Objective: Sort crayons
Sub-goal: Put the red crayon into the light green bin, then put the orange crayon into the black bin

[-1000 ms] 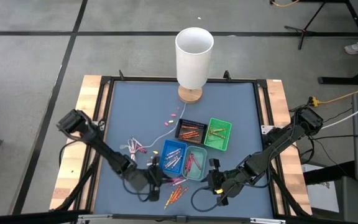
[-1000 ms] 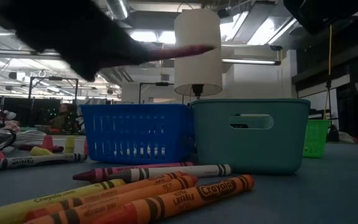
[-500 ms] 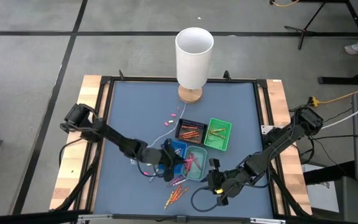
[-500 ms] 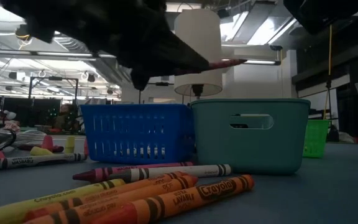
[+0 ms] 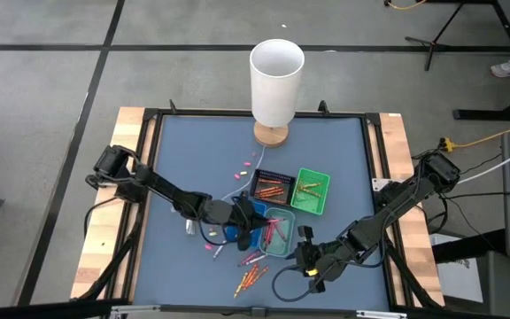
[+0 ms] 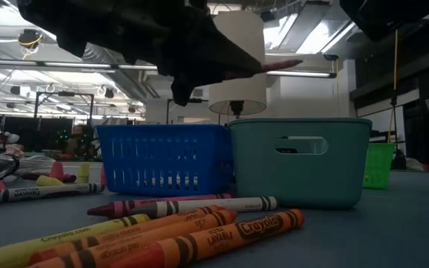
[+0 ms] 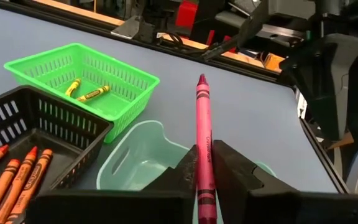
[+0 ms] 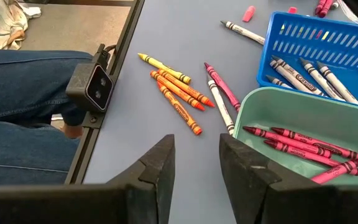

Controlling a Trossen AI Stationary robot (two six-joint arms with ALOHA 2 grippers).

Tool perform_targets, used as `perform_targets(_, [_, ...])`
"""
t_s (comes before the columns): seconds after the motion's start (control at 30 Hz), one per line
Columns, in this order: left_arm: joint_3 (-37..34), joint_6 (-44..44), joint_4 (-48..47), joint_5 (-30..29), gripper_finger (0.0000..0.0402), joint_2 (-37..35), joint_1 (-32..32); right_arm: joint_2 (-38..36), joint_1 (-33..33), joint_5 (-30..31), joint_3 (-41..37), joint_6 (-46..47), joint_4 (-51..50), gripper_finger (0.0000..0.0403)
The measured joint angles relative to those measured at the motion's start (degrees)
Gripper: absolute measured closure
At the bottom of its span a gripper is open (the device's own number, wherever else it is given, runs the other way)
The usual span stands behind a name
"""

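Observation:
My left gripper is shut on a pink crayon above the teal tray; the crayon's tip sticks out past the dark fingers in the low view. Pink crayons lie in the teal tray, and pale grey ones in the blue tray. Orange crayons lie in the black tray, yellow ones in the green tray. My right gripper is open and empty near the table's front edge. Loose crayons lie flat on the mat. My left gripper pinches the pink crayon between its two fingers, by its rear part. The crayon lies along the fingers, and its pointed end sticks out ahead of them. It is lifted clear, nearly level, above the teal tray.
A tall white cylinder on a wooden base stands at the table's far edge. A thin white cord and small pink bits lie left of the black tray. A person's legs in jeans show beyond the table's near edge.
My left gripper has risen from the loose crayons near the front edge. It has gone toward the far right, over the blue and teal trays, carrying the pink crayon clear of the table. Over the last half second it has moved only a little farther right.

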Motion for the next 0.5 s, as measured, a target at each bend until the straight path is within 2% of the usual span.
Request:
perform_targets(0.27, [0.0, -0.04, -0.02, -0.49, 0.0311, 0.0, 0.0, 0.0, 0.0, 0.0, 0.0, 0.0, 0.14, 0.0278])
perform_targets(0.5, [0.0, -0.11, -0.03, -0.57, 0.0303, 0.0, 0.0, 0.45, 0.01, 0.0, 0.02, 0.07, 1.42, 0.0278])
